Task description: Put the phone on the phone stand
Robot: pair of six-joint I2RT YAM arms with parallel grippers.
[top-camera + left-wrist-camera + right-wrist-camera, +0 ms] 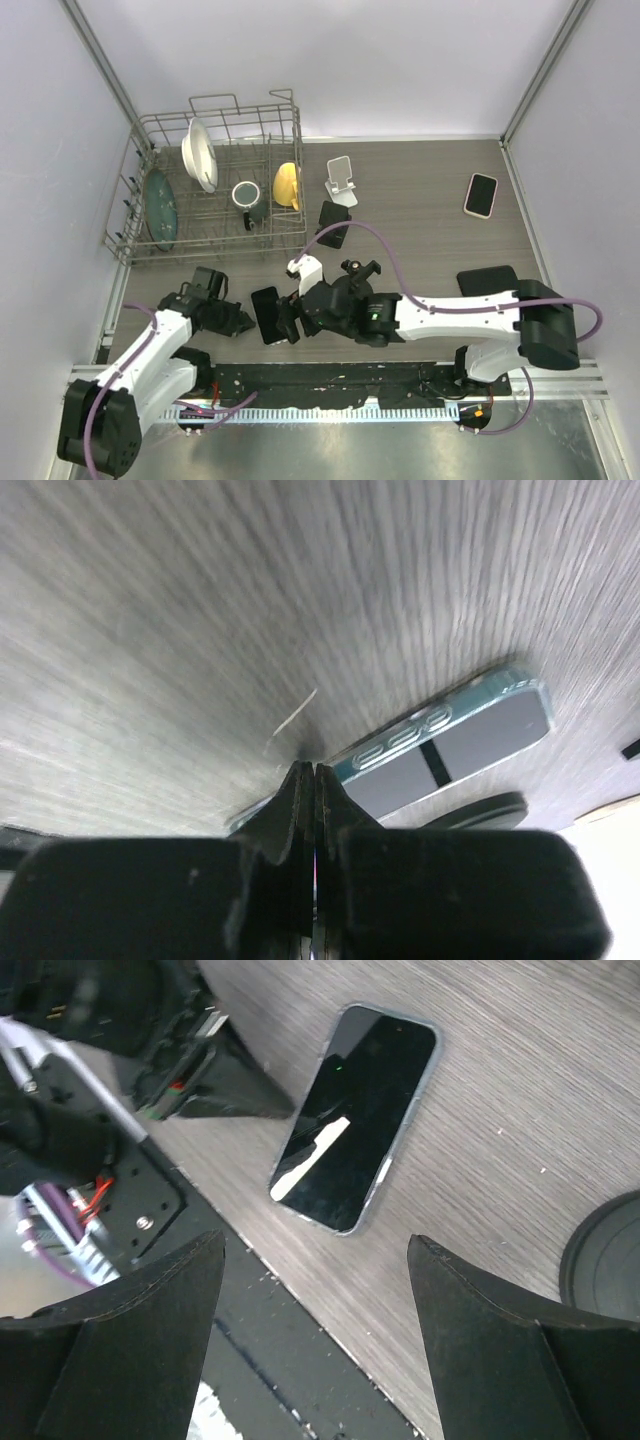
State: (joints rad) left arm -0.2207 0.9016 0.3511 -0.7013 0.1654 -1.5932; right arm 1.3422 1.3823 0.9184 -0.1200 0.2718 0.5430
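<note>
The fingers (150, 1340) of the right gripper (318, 1290) stand wide apart with nothing between them, hanging over the phone (355, 1115). The phone lies flat and screen-up in the upper middle of the right wrist view, just above the gap. The left gripper (308, 780) has its jaws pressed together on nothing, its tips low to the table (200, 610) just beside the phone's edge.

In the top view the phone (267, 315) sits low and left of centre, between the two grippers and near the table's front edge. The white phone stand (341, 180) is well apart from it, up near the middle of the frame, just right of the dish rack (150, 130). A dark phone (334, 222) stand lies just below the white one, and a pale-cased phone (481, 194) lies at the upper right.

The step in hand looks like the approach for pickup: nothing is lifted yet. The phone lies flat on the wood, so the next move probably calls for bringing the open jaws down across its long sides. The shut left gripper may serve as a brace, or to tip an edge up.
</note>
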